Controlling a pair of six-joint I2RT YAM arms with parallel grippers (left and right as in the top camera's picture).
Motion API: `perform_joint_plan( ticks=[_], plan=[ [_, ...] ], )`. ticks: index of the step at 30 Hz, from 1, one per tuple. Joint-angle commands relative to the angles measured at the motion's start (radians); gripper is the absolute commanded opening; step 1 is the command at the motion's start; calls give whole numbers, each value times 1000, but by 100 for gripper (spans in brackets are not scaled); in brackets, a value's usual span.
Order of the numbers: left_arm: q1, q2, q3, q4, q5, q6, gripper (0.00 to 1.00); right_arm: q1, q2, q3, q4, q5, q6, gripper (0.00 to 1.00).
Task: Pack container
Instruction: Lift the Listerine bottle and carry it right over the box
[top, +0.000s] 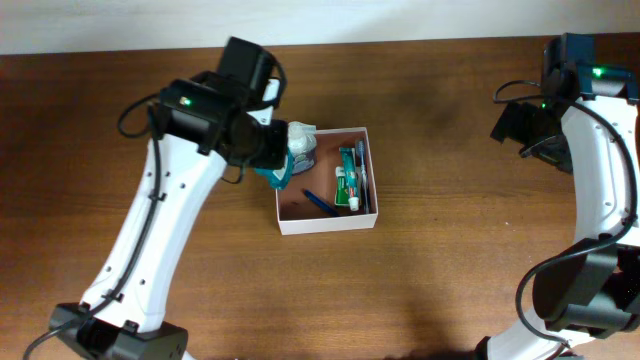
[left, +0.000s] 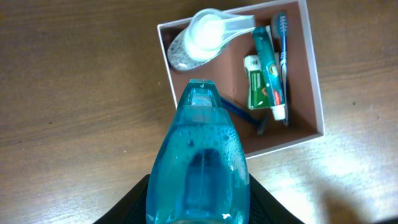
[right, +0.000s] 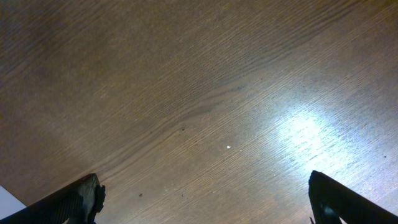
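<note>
The container (top: 328, 224) is a white box with a reddish-brown inside at the table's middle; it also shows in the left wrist view (left: 314, 93). In it lie a green toothpaste tube (left: 263, 74), a blue toothbrush (left: 282, 37), a blue razor (left: 245, 115) and a clear bottle with a white cap (left: 202, 37) leaning on the left wall. My left gripper (top: 272, 150) is shut on a clear blue bottle (left: 199, 162), held over the container's left edge. My right gripper (right: 205, 193) is open and empty over bare table at the far right.
The brown wooden table (top: 450, 260) surrounds the container. The right arm (top: 600, 150) stands along the right edge. A pale wall strip runs along the table's far edge (top: 400, 20).
</note>
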Motion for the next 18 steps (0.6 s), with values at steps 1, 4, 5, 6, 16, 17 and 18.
perform_joint_plan(
  ticks=[1, 4, 5, 6, 16, 17, 18],
  plan=[
    [-34, -22, -8, 43, -66, -69, 12, -5, -7, 8, 0, 13, -6, 98],
    [-43, -18, -51, 84, -66, -84, 12, -5, -7, 8, 0, 13, -6, 98],
    [-43, -15, -66, 101, -65, -91, 12, -5, -7, 8, 0, 13, -6, 98],
    [-43, -12, -80, 117, -65, -91, 12, -5, -7, 8, 0, 13, -6, 98],
    [-43, 31, -180, 198, -66, -117, 12, -5, -7, 8, 0, 13, -6, 98],
    [-43, 34, -187, 204, -66, -117, 12, -5, -7, 8, 0, 13, -6, 98],
    [-43, 40, -193, 208, -66, -117, 12, -5, -7, 8, 0, 13, -6, 98]
  ],
)
